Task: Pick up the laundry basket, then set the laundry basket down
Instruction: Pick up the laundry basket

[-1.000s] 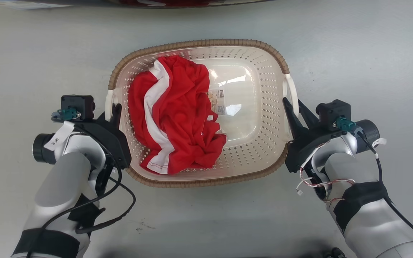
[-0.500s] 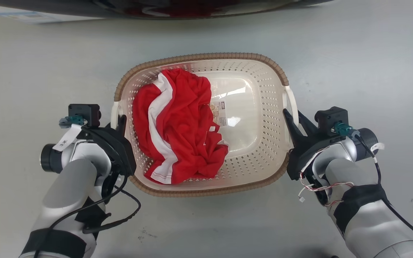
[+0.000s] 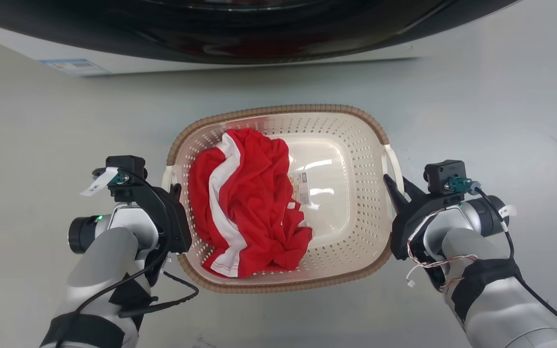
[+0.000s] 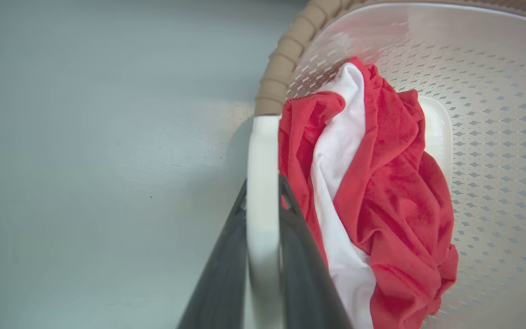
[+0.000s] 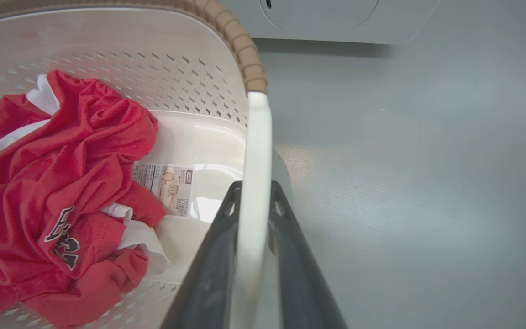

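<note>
While the head camera looks down on the grey floor (image 3: 41, 145), the laundry basket (image 3: 278, 108) is midway between the two arms, a little short of a dark glossy appliance front (image 3: 259, 24) along the top edge. A crumpled red and white garment (image 3: 254, 212) fills its left half, and a small label (image 3: 302, 191) shows on the bare bottom beside it. The left gripper (image 3: 174, 188) meets the white left handle (image 3: 167, 176), and the right gripper (image 3: 394, 186) meets the white right handle (image 3: 393, 164). Whether the basket's bottom touches the floor cannot be told from here.

From the left wrist, that gripper's two dark fingers (image 4: 226, 256) close on the white handle, one on each side and pressed against it. The brown rim (image 4: 286, 59) curves away above the handle, and the garment lies just inside the wall.

From the right wrist, the two fingers (image 5: 299, 265) clamp the other handle the same way, one inside the basket and one outside. The label lies flat on the bottom near the inner finger, partly covered by the garment, which bears dark lettering.
</note>
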{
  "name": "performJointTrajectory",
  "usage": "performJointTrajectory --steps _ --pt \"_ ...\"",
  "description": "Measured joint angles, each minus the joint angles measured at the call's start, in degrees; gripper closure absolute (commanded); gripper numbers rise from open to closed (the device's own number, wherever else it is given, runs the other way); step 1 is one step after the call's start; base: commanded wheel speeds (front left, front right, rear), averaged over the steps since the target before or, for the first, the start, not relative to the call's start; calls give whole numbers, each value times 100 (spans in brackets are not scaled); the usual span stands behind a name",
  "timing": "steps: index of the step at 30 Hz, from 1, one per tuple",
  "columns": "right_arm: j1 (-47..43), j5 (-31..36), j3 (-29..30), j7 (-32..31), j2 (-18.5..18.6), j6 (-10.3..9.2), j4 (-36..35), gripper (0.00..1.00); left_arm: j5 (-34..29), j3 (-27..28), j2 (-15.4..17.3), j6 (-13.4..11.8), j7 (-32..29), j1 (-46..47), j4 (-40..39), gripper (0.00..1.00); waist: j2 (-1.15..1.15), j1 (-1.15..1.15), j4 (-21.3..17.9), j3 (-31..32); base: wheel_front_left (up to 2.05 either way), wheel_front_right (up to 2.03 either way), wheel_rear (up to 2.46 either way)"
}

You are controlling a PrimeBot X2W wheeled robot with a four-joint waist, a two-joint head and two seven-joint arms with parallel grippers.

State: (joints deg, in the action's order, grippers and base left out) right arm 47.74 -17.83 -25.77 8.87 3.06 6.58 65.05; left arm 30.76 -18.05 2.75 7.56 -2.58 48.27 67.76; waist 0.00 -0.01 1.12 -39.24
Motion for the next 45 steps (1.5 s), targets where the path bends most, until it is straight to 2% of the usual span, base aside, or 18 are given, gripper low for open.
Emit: performJointTrajectory --steps 9,20,31,45 --pt "-21 -165 -12 -343 -44 54 385 100 207 -62 -77 1 -460 -46 207 100 0 1 38 634 0 0 0" --pt "-169 -469 -18 -865 -101 109 619 100 587 -83 -101 1 -1329 -236 355 100 0 0 83 1488 0 0 0" --pt "-491 -867 -294 -1365 -96 109 474 100 903 -108 -64 0 -2137 -395 414 100 0 0 126 2308 0 0 0" --pt "-785 -1561 -570 -2078 -87 108 236 100 1143 -130 44 -7 -2669 -492 458 100 0 0 107 3174 0 0 0"
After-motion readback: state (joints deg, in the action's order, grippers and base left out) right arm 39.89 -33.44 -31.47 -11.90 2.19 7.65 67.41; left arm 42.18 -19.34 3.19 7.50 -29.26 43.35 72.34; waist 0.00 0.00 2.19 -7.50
